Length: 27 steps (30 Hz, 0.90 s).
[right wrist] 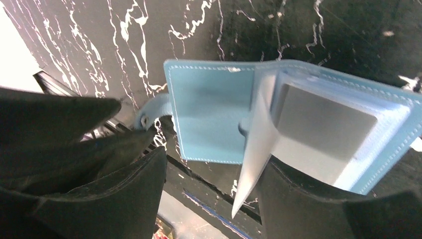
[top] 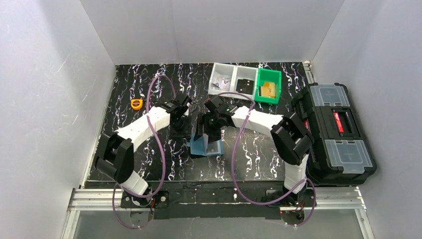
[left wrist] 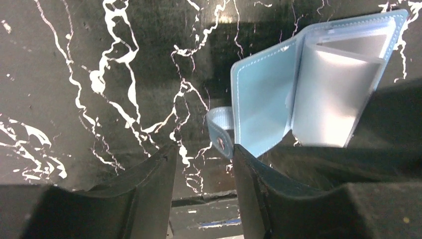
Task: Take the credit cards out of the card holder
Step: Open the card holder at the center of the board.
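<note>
The left arm [top: 149, 123] rises from its base at the near edge, folds at the elbow and reaches inward toward the middle. Its wrist is bent so that the left gripper [left wrist: 204, 149] points down, its two dark fingers [left wrist: 149, 189] parted with a narrow gap between them. The right arm [top: 261, 119] mirrors it from the other side, elbow raised and forearm angled inward, and the right gripper [right wrist: 213, 159] hangs close beside the left one, its jaws spread wide.

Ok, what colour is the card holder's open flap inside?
Light blue with white stitching; the card holder shows best in right wrist view.
</note>
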### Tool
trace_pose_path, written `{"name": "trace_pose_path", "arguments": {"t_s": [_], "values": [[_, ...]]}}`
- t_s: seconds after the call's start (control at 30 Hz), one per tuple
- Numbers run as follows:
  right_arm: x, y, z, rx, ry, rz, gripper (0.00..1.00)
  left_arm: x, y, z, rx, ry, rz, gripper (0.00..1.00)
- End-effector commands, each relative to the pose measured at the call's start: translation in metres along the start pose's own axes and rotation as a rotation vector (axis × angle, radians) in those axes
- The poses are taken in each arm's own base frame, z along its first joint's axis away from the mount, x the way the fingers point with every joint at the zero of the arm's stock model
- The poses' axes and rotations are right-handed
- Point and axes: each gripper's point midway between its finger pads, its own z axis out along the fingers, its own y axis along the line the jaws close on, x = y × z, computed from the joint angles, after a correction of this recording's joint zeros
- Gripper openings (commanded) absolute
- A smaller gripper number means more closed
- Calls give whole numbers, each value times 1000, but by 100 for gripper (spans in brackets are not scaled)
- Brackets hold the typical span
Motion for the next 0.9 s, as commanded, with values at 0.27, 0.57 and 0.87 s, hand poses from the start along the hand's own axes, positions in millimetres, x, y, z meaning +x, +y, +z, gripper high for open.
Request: {"name": "trace_pose_path", "arguments": {"t_s": [0.27,0.57,0.87], "values": [[-7,40,19,-43,24,-26,74,11,13,-75,32,-122,-18,47],[1,31,49,8,57,-13,83,16,-6,-99,160,-141,-25,48],[-12,39,25,0,-11,-25,89,18,-29,-93,285,-111,-71,41]]}}
